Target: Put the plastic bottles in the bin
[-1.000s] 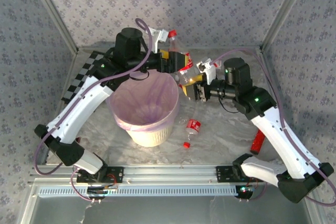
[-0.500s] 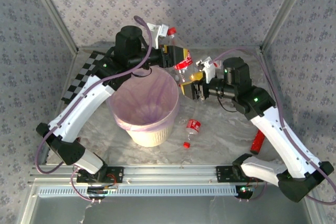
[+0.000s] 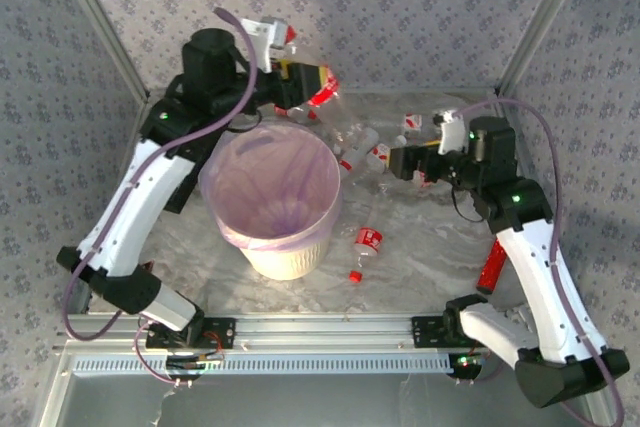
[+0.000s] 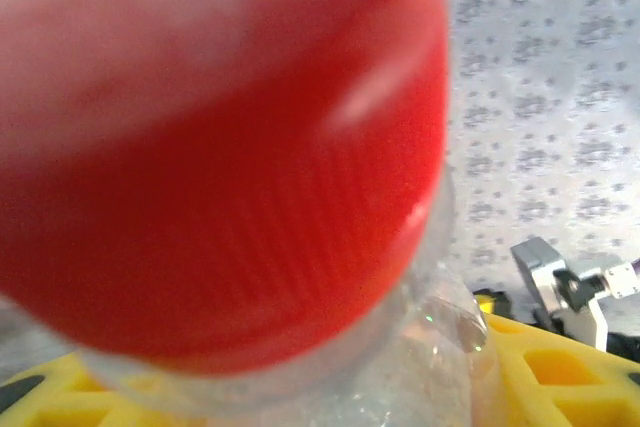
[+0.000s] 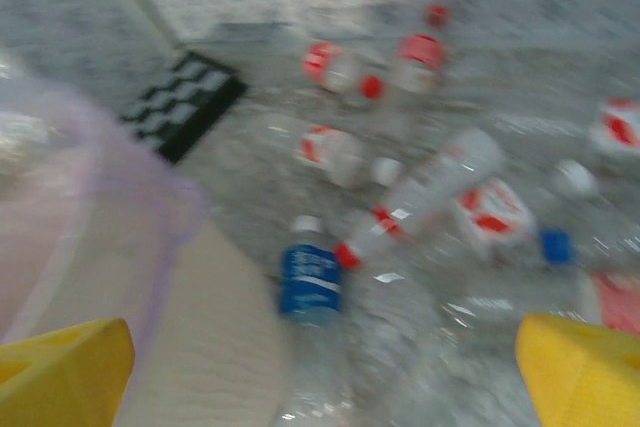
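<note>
Top: bin on the marbled table, bare pink liner inside. The left gripper is clamped on a bottle at the bin's far rim, the right gripper is wide apart and holds nothing beside the loose bottles, a stray bottle lies right of the bin, and patterned walls stand around.
Left wrist: the bottle's red cap is blurred against the lens, its neck between yellow pads.
Right wrist: yellow fingers spread with nothing between; loose bottles and a blue-label bottle lie beyond, bin at left, chequered board behind.

Tabletop, grey marbled: bin centre-left; plastic bottles scattered centre and upper centre; flat red bar right.
</note>
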You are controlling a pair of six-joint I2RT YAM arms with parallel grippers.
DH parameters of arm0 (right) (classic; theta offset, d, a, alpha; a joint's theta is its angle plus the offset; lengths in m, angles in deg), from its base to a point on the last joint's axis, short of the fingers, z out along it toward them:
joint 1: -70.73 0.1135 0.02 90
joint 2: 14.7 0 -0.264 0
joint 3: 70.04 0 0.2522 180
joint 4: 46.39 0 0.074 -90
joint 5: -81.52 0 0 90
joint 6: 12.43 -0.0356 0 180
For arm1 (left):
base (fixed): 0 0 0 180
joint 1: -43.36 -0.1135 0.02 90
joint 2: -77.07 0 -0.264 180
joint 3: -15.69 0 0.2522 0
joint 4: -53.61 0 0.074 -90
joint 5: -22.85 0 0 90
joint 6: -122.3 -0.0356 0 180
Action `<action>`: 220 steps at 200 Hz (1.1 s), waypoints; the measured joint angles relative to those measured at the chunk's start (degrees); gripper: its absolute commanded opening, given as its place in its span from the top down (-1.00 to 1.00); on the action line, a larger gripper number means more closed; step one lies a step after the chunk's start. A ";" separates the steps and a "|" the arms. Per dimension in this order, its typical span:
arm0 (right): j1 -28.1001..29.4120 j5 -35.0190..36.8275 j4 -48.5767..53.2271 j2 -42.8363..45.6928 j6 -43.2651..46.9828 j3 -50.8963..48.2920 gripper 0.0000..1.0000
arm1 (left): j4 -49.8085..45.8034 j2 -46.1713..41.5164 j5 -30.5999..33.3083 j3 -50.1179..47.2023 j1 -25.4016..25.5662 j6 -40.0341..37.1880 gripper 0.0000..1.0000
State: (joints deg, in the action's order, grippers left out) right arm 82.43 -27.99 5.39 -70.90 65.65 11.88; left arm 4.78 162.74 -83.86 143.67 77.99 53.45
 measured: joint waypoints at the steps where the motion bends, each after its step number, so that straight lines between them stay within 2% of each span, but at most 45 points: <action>1: -0.17 0.09 0.07 0.02 -0.09 -0.15 -1.00 | -0.52 -0.20 0.31 0.15 -0.11 -0.42 0.61; 22: -3.39 0.74 1.40 -0.98 -1.66 -4.50 -1.00 | -8.15 -3.65 3.91 1.27 -0.50 -5.38 1.00; 74: -5.57 3.28 2.69 -3.50 -4.26 -9.27 -1.00 | -20.50 -10.45 11.32 -6.25 -0.33 -11.89 1.00; 94: -6.19 4.00 2.43 -3.82 -4.68 -9.77 -1.00 | -23.76 -9.01 14.34 -10.27 0.83 -13.09 1.00; 133: -6.97 4.39 2.16 -4.98 -4.83 -11.34 -1.00 | -28.89 -2.80 19.23 -13.99 7.43 -15.74 1.00; 159: -7.15 4.39 2.12 -5.20 -4.83 -12.52 -1.00 | -29.42 -0.59 20.33 -16.61 8.92 -15.74 1.00; 210: -7.63 4.66 2.19 -5.20 -4.90 -13.99 -0.99 | -26.34 -0.81 20.63 -29.68 8.87 -13.92 1.00; 220: -7.69 4.66 2.29 -5.20 -5.11 -14.01 -0.99 | -25.20 -0.90 20.61 -31.26 8.87 -13.46 0.83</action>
State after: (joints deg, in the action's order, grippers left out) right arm 74.74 -23.33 7.68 -76.10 60.53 -2.13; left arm -20.42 161.84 -63.24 112.41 86.87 39.98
